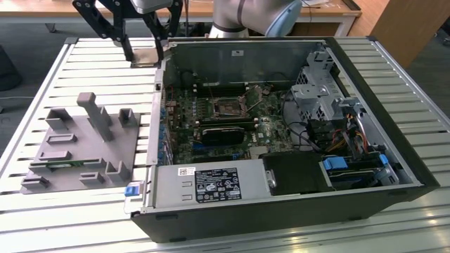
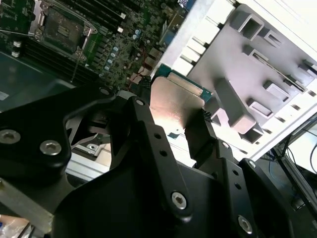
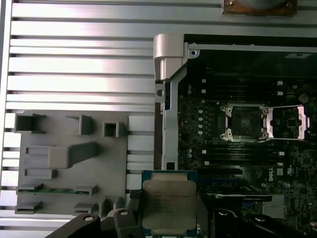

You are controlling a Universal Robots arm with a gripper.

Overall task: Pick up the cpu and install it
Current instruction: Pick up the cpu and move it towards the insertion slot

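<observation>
The cpu [image 3: 168, 204] is a flat square chip with a silver-grey metal top, and my gripper [image 3: 168, 214] is shut on its two opposite edges. The second wrist view shows the cpu [image 2: 174, 101] held level between the black fingers [image 2: 143, 119]. In the exterior view my gripper [image 1: 145, 50] hangs with the cpu [image 1: 145, 56] over the slatted table, just outside the open computer case's far corner on the exterior view's left. The dark square socket [image 1: 228, 108] on the motherboard stands open, its metal frame [image 3: 287, 121] flipped aside. The socket [image 3: 245, 121] is some way off from the cpu.
A grey holder block [image 1: 77, 142] with posts and slots lies on the slatted table [image 1: 63, 63] at the exterior view's left, with a green memory strip [image 3: 57, 189] in it. The case wall [image 1: 160, 105] stands between block and motherboard. Cables and drive bays [image 1: 338, 121] fill the case's right side.
</observation>
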